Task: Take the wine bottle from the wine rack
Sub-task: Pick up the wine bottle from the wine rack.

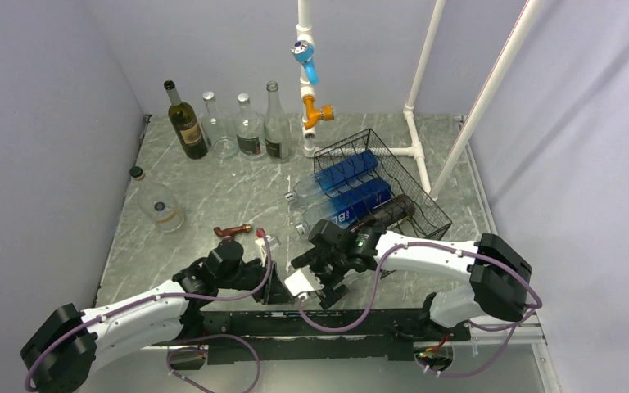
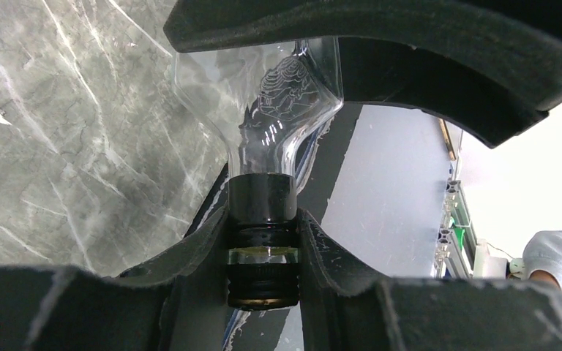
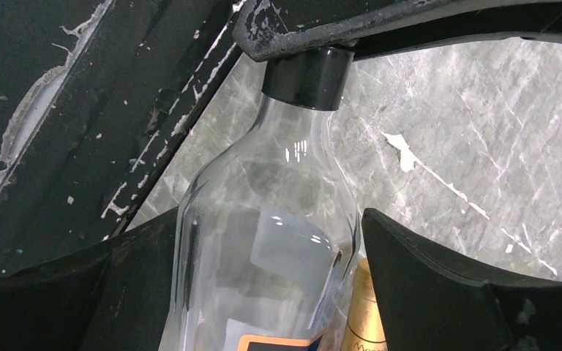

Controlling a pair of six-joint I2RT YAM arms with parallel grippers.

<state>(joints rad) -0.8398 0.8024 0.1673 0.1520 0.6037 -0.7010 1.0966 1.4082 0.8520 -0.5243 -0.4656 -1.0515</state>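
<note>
The clear wine bottle (image 2: pixel 278 95) is off the wine rack (image 1: pixel 426 209), at lower centre of the overhead view, near the worktop's (image 1: pixel 221 192) front edge. The left claw (image 2: pixel 263 245) pinches its black-capped neck. The right claw (image 3: pixel 271 241) stands spread around its body. Its orange-edged label cannot be read. A blue bottle (image 1: pixel 352 205) in the rack shows "BL".
</note>
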